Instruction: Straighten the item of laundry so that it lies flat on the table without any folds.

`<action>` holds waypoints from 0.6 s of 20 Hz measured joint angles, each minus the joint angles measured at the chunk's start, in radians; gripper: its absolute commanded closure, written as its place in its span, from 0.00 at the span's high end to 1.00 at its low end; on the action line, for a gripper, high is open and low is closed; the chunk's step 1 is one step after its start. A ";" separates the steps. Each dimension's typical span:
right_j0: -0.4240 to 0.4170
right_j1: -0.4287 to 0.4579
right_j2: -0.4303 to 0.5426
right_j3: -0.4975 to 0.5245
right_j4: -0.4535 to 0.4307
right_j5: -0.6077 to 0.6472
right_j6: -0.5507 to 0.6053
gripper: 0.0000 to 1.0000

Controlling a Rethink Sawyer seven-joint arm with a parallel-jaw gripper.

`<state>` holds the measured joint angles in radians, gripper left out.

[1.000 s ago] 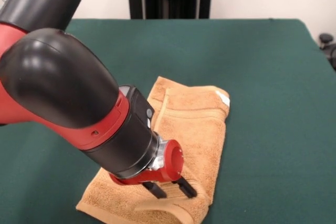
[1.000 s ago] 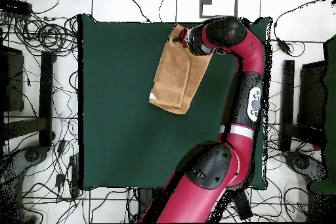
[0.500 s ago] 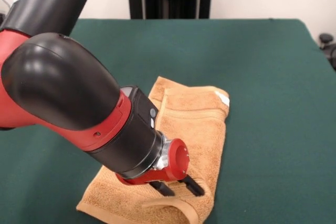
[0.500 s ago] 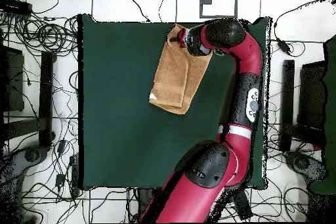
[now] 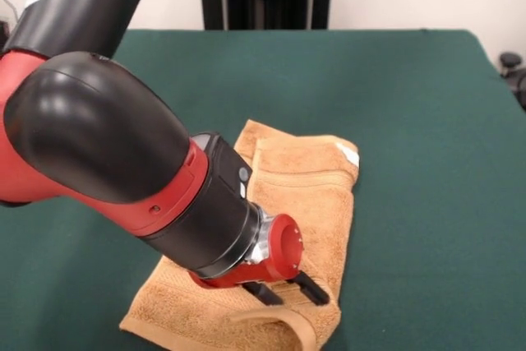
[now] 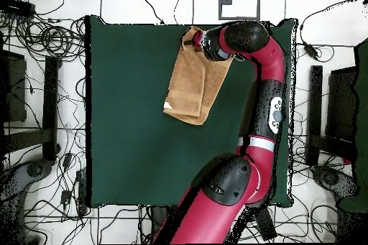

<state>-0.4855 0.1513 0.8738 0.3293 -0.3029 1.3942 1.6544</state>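
Note:
The orange-tan towel (image 5: 300, 195) lies folded on the green table (image 5: 427, 121), with its white care tag (image 5: 349, 154) at the far right corner. My gripper (image 5: 288, 289) is down on the towel's near end, its two black fingers (image 5: 311, 286) apart with cloth showing between them. The band edge just in front of them curls up in a loop (image 5: 275, 320). In the overhead view the towel (image 6: 194, 88) lies near the table's top edge, with the gripper (image 6: 196, 41) at its top end. The arm hides part of the towel's top right end.
Green table surface (image 6: 129, 127) spreads wide to the left of and below the towel in the overhead view. The table's top edge is close behind the gripper there. Cables and stands lie on the floor around the table (image 6: 43, 41).
The gripper has slid a little to the right. The towel's band edge in front of it has curled up higher.

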 measured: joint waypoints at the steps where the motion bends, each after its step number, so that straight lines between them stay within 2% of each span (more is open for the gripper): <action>1: 0.000 0.000 -0.001 0.012 0.022 -0.002 0.000 1.00; 8: -0.001 -0.002 -0.007 0.078 0.098 -0.033 0.000 1.00; 12: -0.006 -0.004 -0.014 0.139 0.143 -0.103 0.001 1.00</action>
<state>-0.4914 0.1471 0.8601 0.4688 -0.1603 1.2907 1.6555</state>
